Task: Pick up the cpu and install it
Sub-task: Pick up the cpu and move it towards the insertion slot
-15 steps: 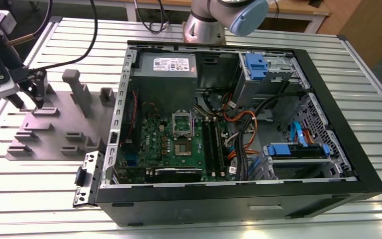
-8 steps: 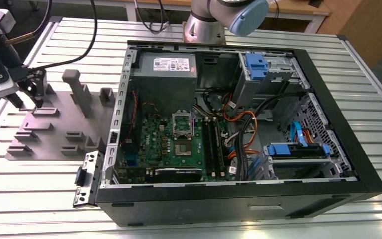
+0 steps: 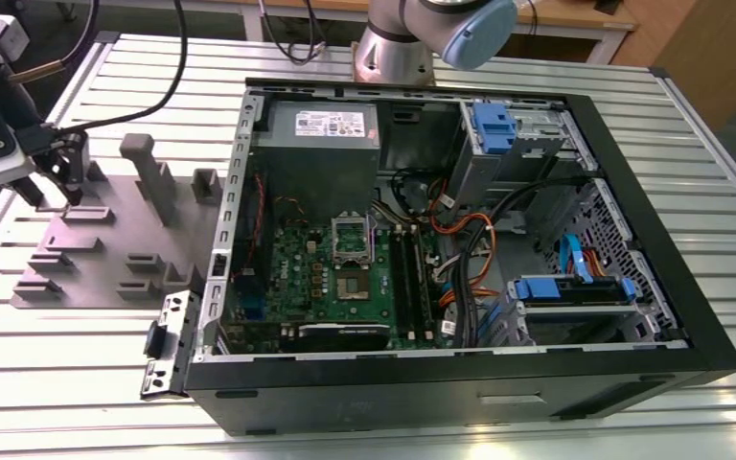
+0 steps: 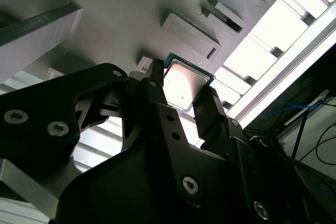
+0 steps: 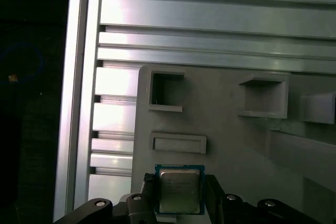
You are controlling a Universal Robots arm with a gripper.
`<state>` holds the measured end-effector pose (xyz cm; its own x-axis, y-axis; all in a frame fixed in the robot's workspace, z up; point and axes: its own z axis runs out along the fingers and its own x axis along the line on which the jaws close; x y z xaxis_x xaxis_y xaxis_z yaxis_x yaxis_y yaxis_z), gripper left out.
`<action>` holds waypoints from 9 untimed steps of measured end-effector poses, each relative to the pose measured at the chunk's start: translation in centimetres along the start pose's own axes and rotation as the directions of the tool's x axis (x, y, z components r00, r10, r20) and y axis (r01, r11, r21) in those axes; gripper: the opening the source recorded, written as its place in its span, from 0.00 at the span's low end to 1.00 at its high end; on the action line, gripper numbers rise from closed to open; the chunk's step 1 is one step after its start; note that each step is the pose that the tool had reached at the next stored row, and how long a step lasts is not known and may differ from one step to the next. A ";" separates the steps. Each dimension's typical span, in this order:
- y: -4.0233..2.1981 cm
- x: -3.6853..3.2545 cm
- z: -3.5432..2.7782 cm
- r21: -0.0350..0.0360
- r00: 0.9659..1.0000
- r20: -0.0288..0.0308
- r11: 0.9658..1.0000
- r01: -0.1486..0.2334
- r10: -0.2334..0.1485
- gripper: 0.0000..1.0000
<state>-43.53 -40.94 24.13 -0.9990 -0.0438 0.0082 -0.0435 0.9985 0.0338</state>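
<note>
The cpu (image 5: 179, 188) is a small square chip with a shiny metal top and a blue-green rim. In both wrist views it sits between my black fingertips (image 4: 209, 106), which press on two opposite edges. My gripper (image 3: 58, 199) is shut on the cpu (image 4: 185, 81) just over the grey fixture plate (image 3: 112, 251), at the exterior view's left, well apart from the open computer case (image 3: 471, 379). On the green motherboard inside the case, the silver socket frame (image 3: 350, 235) stands raised above the socket (image 3: 353, 286).
The fixture plate carries several raised blocks and a tall post (image 3: 150, 172). Empty rectangular pockets (image 5: 167, 90) lie near the cpu. The slatted aluminium table (image 3: 61, 355) ends close to the plate. The arm's base (image 3: 394, 53) stands behind the case.
</note>
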 end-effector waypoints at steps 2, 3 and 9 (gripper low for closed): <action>0.00 0.00 -0.07 0.000 1.000 0.000 1.000 0.000 0.000 0.47; 0.00 0.00 -0.09 0.000 1.000 0.000 1.000 0.000 0.000 0.47; 0.04 0.01 -0.77 0.000 1.000 0.000 1.000 0.000 0.000 0.47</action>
<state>-43.53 -40.92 24.91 -0.9990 -0.0438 0.0082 -0.0435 0.9985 0.0338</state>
